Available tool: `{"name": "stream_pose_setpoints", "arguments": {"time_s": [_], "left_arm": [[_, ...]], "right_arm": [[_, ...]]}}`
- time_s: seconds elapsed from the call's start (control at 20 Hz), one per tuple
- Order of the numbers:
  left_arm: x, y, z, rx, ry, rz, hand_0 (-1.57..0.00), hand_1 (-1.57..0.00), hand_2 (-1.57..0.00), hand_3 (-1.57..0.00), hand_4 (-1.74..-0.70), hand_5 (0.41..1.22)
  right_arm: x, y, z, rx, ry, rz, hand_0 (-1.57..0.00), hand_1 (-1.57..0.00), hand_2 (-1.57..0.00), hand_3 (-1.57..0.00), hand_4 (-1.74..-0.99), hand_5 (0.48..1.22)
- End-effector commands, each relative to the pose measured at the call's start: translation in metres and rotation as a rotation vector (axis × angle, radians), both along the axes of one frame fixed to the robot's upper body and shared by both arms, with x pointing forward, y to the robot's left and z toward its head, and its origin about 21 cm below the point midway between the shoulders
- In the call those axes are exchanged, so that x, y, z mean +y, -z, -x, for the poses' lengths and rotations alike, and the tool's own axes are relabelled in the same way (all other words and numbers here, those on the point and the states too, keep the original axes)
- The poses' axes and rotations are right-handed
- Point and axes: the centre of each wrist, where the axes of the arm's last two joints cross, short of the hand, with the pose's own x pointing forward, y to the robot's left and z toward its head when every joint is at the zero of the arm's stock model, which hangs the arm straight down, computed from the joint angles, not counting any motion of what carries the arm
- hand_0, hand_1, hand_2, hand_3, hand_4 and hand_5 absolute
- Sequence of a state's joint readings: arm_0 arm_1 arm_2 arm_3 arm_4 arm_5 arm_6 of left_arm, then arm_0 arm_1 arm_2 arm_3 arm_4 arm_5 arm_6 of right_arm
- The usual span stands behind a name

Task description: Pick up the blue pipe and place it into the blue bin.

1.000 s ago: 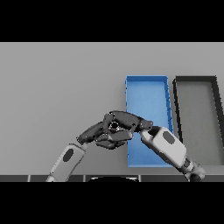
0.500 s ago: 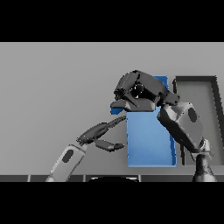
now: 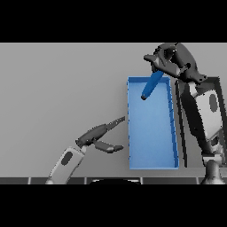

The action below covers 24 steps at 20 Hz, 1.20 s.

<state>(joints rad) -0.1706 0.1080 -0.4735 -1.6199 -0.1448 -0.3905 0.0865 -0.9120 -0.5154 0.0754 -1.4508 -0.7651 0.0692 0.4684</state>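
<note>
My right hand point(image 3: 170, 60) grips the blue pipe point(image 3: 150, 86), which slants down over the blue bin's point(image 3: 151, 133) far end. My left hand point(image 3: 98, 137) rests with relaxed fingers beside the bin's left wall.

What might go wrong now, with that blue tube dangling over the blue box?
The right hand grips the blue pipe only at its upper end, so it hangs tilted and might slip out early. It hangs near the blue bin's far end, so a careless release might bounce it over the rim. The dark bin sits close beside the blue one, mostly hidden by the right arm; a drift that way might drop the pipe there.
</note>
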Motion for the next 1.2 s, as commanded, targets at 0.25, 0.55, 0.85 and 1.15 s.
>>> {"name": "stream_pose_setpoints", "arguments": {"time_s": [0.25, 0.55, 0.85, 1.15], "left_arm": [[0.003, 0.002, 0.001, 0.014, 0.000, -0.003, 0.00, 0.00, 0.00, 0.00, -0.89, 0.473], [-0.002, 0.003, 0.001, 0.012, 0.001, 0.007, 0.00, 0.00, 0.00, 0.00, -0.88, 0.464], [-0.003, -0.001, 0.002, 0.009, -0.010, 0.004, 0.00, 0.00, 0.00, 0.00, -0.89, 0.454], [-0.002, -0.003, -0.001, 0.005, -0.008, 0.006, 0.00, 0.00, 0.00, 0.00, -0.89, 0.454]], "right_arm": [[-0.020, 0.080, 0.003, 0.265, 0.147, 0.055, -1.57, -1.57, -1.57, -1.57, -1.741, 1.120], [-0.033, 0.136, 0.013, 0.467, 0.192, 0.153, -1.57, -1.57, -1.57, -1.57, -1.655, 1.124], [-0.031, 0.178, 0.019, 0.576, 0.268, 0.155, -1.04, -0.93, -0.89, -0.72, -1.455, 1.164], [-0.028, 0.190, 0.019, 0.604, 0.212, 0.420, -0.27, -0.24, -0.23, -0.19, -1.179, 0.975]]}}
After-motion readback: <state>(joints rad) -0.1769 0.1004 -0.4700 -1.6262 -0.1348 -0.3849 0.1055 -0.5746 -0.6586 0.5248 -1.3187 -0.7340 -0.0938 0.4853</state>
